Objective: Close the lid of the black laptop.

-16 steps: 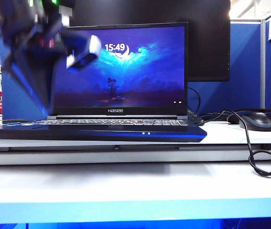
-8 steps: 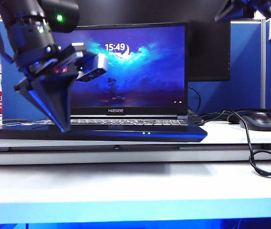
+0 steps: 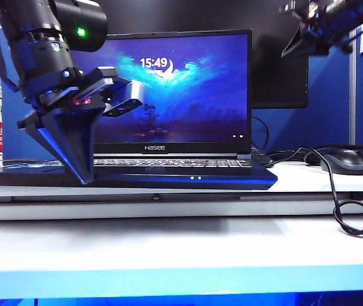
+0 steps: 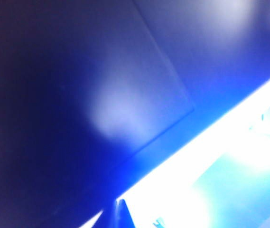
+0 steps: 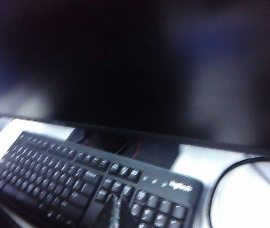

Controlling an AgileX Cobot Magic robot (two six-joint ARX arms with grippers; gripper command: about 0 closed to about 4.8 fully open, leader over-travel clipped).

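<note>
My right gripper (image 3: 294, 46), fingers together, hangs just right of the lid's (image 3: 168, 89) long top edge, nearer it than the left gripper (image 3: 84, 175), pinched shut low at the black laptop's (image 3: 168, 175) front-left corner.

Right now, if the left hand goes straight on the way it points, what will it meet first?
The left hand, shut, points down at the black laptop. It would probably meet the front left part of the base, near the keyboard edge. Depth is unclear; it may already touch.

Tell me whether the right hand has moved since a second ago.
Yes. A second ago it was out of the exterior view; now the right hand hangs at upper right, in front of the monitor behind the laptop.
</note>
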